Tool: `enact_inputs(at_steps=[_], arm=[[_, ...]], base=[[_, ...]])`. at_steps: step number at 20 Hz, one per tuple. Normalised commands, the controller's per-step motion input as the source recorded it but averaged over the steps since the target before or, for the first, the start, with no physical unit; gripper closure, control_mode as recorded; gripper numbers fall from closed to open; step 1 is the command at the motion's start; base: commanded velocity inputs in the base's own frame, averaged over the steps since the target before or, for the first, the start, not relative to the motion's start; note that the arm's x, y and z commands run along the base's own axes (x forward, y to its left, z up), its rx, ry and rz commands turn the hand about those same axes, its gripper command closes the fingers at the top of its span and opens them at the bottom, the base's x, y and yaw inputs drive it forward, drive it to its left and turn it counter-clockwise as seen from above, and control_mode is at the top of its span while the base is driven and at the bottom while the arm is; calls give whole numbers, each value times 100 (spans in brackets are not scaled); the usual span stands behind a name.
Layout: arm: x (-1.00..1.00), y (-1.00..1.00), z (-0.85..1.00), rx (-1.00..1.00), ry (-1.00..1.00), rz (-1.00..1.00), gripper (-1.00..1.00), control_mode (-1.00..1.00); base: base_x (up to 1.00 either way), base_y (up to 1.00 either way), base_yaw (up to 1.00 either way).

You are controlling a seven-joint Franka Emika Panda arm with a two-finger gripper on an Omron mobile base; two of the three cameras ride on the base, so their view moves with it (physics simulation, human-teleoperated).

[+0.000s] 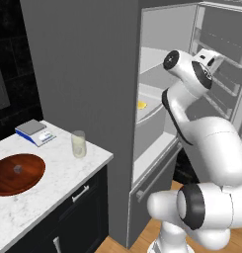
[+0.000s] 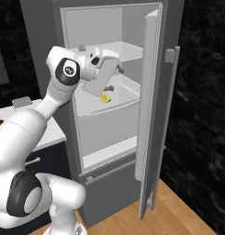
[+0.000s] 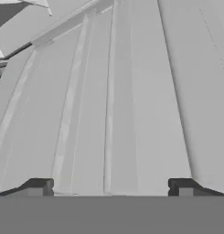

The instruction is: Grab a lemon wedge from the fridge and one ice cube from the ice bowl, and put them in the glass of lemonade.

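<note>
The fridge [image 1: 83, 74] stands open, with pale shelves inside. The tiny yellow lemon wedge [image 1: 141, 105] [image 2: 105, 97] lies on a middle shelf. My gripper [image 2: 115, 79] is in front of the fridge, well to the right of the wedge, not touching it. In the hand view its fingertips [image 3: 38, 186] stand wide apart, open and empty, facing pale fridge surfaces. On the marble counter at left, the glass of lemonade [image 1: 78, 144] stands upright near the counter's end. The reddish-brown ice bowl [image 1: 28, 180] holds a small pale ice cube [image 1: 17, 169].
The fridge door [image 2: 150, 105] is swung out to the right, its bar handle [image 2: 171, 114] facing the room. A small beige lump [image 2: 81, 47] sits on the upper shelf. A grey-and-blue scale [image 1: 35, 132] rests at the counter's back. Wooden floor lies below.
</note>
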Motion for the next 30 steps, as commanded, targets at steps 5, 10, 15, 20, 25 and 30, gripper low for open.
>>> enact_inputs(at_steps=[5, 10, 15, 20, 25, 30], arm=[[19, -22, -55, 0, 0, -6, -100, -100], [8, -23, -20, 0, 0, -6, -100, -100], [1, -37, 1, -2, 0, -10, -100, -100], [6, -42, 0, -3, 0, -11, -100, -100], [7, -56, 0, 0, 1, -8, -100, -100], [10, -70, 0, 0, 6, -7, -100, -100]], base=[[0, 0, 0], [0, 0, 0], [0, 0, 0], [0, 0, 0], [0, 0, 0], [0, 0, 0]])
